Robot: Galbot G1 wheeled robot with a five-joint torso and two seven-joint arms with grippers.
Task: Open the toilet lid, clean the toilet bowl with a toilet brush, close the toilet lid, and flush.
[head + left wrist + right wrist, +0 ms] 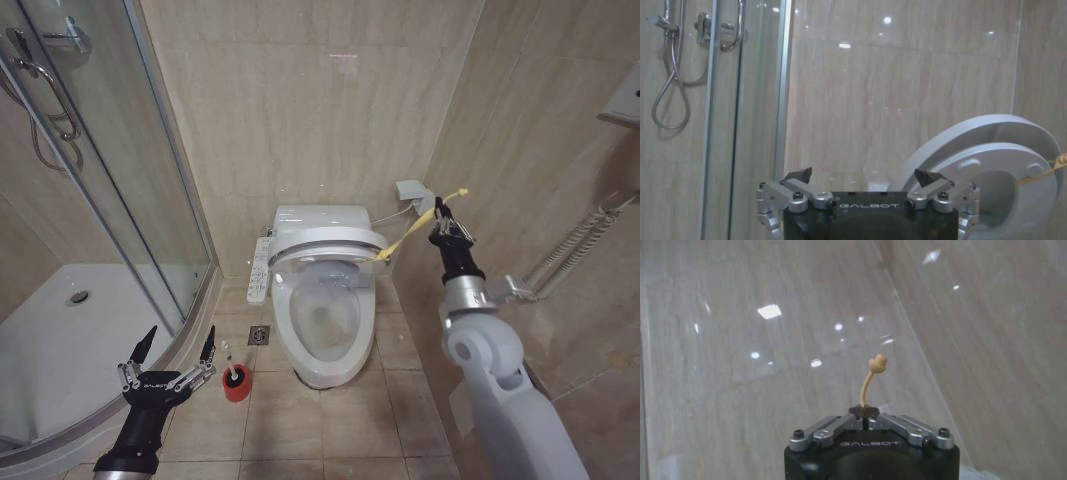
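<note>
The lid [325, 243] is half raised, tilted, hiding the bowl's [322, 340] rear. The right tool [441, 217] pinches its yellow cord [405, 238]; the left tool [180, 350] gapes empty.

We saw the toilet lid [322, 243], a glossy white oval, raised partway above the toilet bowl [322, 318] and tilted back toward the wall. A yellow cord [410, 236] ran taut from the lid's right edge up to the right gripper [441, 207], whose fingers were closed on it. The bowl, a white elongated basin, stood open beneath. The toilet brush [232, 368] stood upright in a red holder on the floor left of the bowl.
</note>
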